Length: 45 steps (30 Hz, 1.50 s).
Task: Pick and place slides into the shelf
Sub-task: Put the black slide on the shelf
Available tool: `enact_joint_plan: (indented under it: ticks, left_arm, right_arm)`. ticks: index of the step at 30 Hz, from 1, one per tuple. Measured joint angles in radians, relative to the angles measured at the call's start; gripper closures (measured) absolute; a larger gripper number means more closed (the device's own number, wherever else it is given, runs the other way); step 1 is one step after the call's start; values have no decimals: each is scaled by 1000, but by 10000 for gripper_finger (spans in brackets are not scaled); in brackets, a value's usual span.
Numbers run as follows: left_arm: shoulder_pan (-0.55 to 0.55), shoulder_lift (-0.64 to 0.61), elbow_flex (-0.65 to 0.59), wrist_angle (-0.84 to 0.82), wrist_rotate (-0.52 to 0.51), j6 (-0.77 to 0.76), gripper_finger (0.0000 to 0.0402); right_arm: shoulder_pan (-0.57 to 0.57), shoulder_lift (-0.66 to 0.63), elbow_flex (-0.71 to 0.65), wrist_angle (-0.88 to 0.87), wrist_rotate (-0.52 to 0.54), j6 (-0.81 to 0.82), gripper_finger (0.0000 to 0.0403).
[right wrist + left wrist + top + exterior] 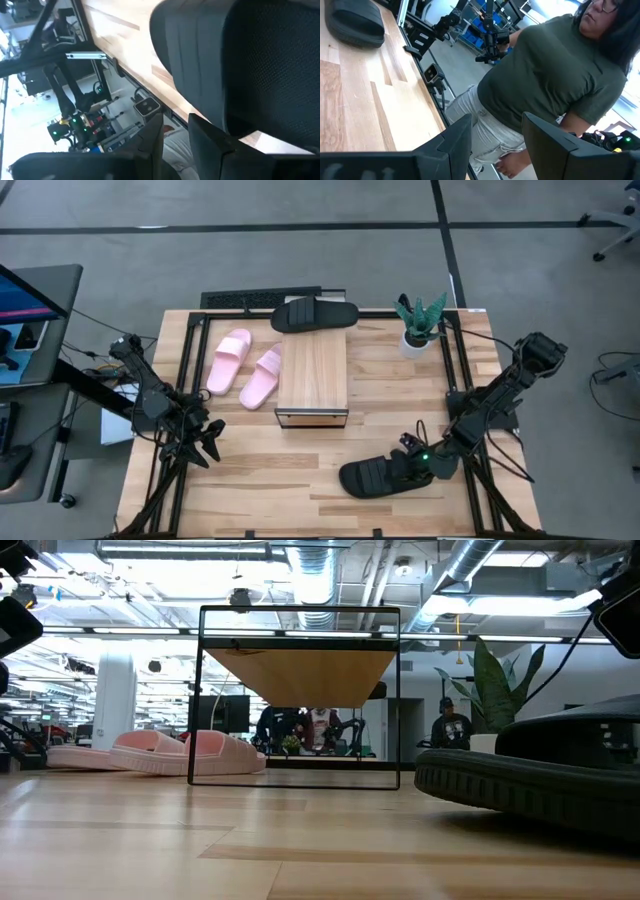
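1. The shelf (313,375) stands mid-table; one black slide (315,314) lies on its plank top, at the far end; under the plank, in the low view, I can see no slide.
2. The pink pair (243,366) lies just left of the shelf.
3. The other black slide (378,476) lies near the right front; the right gripper (412,461) is at its right end, fingers part open, not yet around its edge.
4. The left gripper (207,442) waits at the near left, fingers spread, nothing between them.
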Motion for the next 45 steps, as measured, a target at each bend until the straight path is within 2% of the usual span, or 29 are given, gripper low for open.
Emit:
enact_joint_plan:
  ticks: [9,32,45]
  left_arm:
    - [0,0,0,0,0,0,239]
    - [0,0,0,0,0,0,239]
    - [0,0,0,0,0,0,239]
  right_arm:
    - [0,1,0,-66,-85,-4,320]
    - [-23,1,0,-86,-103,-20,320]
    - [-68,7,0,-101,-168,-49,320]
